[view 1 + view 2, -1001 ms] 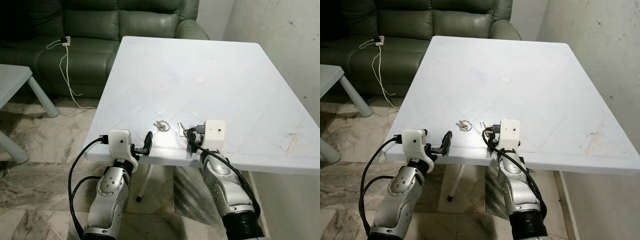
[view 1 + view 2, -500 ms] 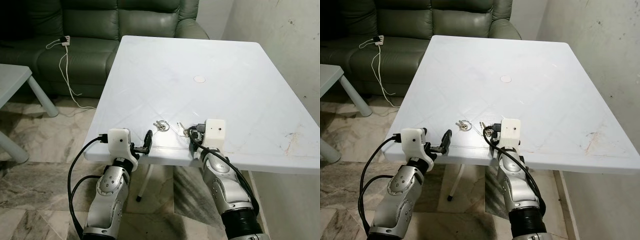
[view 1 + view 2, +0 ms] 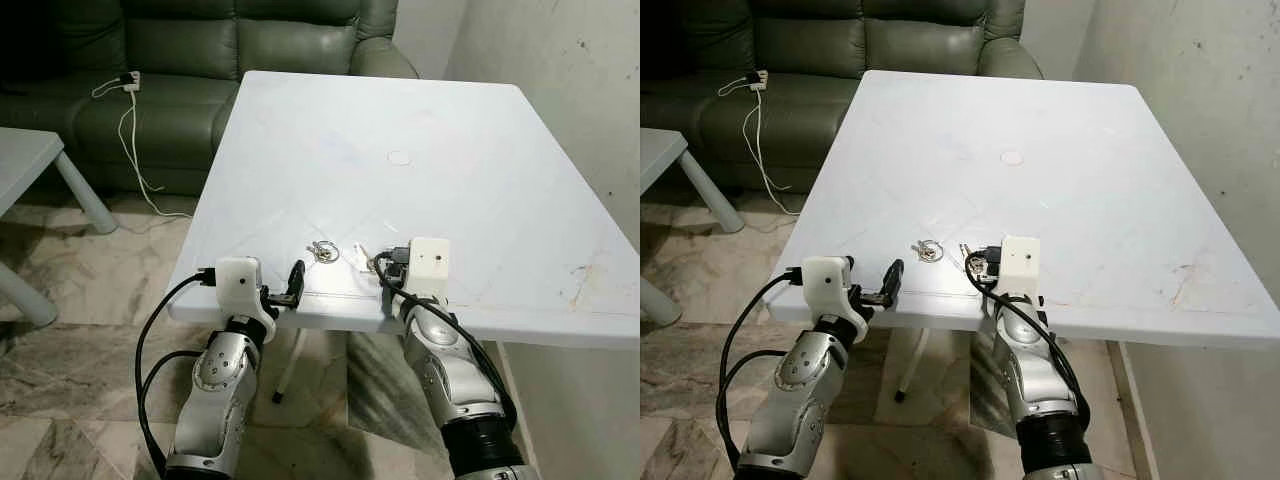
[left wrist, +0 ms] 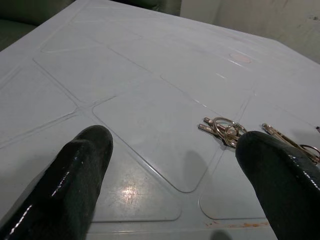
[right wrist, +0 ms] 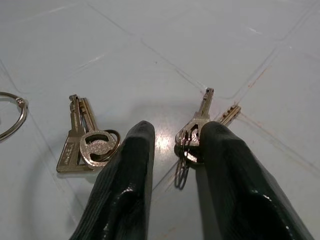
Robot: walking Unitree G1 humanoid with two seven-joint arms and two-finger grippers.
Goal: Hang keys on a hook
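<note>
Near the front edge of the white table [image 3: 420, 120] lie a bunch of keys on a ring [image 3: 322, 252] and more silver keys [image 3: 361, 254] to its right. My right gripper [image 5: 177, 135] rests low on the table, open a narrow way. A small key bunch [image 5: 189, 142] lies between its fingers, against one finger [image 5: 225, 170], while a second pair of keys [image 5: 82, 145] lies just outside the other finger. My left gripper [image 4: 175, 137] stands wide open at the table's front edge [image 3: 296, 283], short of the ringed keys [image 4: 223, 131].
A green sofa [image 3: 200, 60] stands behind the table, with a white cable and charger [image 3: 128, 90] on its seat. A wall [image 3: 580, 90] runs close along the table's right side. A small pale table [image 3: 30, 170] stands at the left on the marble floor.
My right gripper has edged slightly forward over the keys. The left arm and the keys on the table have stayed where they were.
</note>
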